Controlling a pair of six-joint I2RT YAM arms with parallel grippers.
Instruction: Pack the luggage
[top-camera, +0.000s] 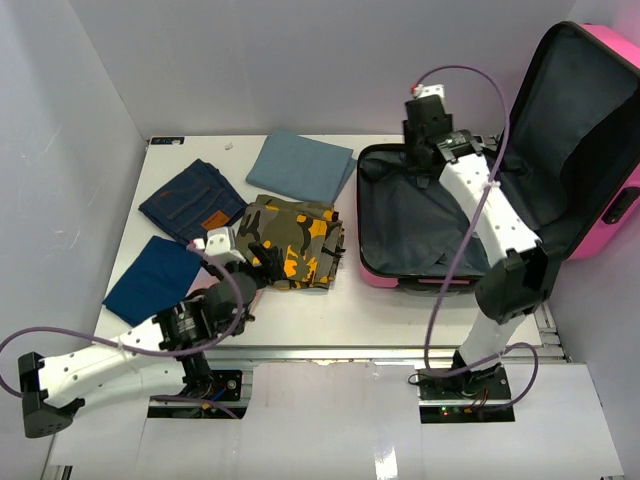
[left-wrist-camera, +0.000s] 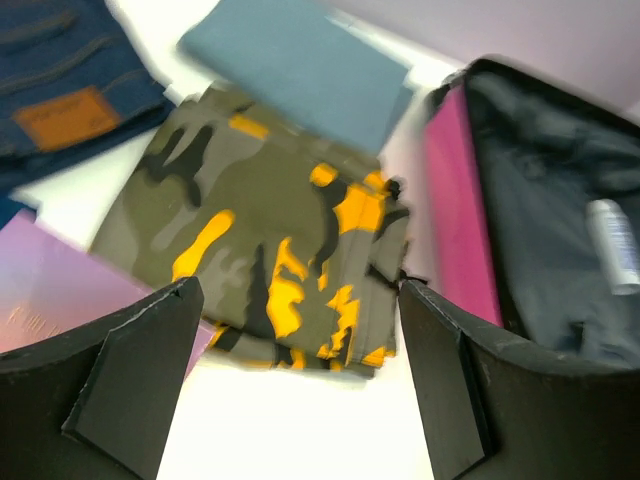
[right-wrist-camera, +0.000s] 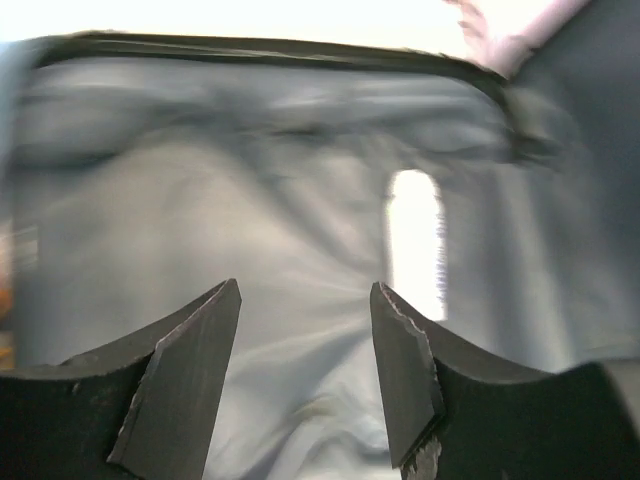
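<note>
I see the luggage (top-camera: 372, 276) lying open at the right side of the table (top-camera: 400, 315), its lid tipped up toward the right wall. My right gripper (right-wrist-camera: 305, 290) hangs over its inside, jaws partly apart, holding nothing. My left gripper (left-wrist-camera: 295, 285), spread wide and empty, hovers above the camouflage garment (top-camera: 292, 240) mid-table, just left of the luggage. Jeans (top-camera: 192, 200) lie toward the far left corner.

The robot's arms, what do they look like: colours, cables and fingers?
Both the left arm and right arm have white tubular links joined by black joints, on black bases. A purple cable loops along each. Each wrist carries a small white camera block. The left gripper and right gripper have matte black, wedge-shaped fingers with flat inner faces.
</note>
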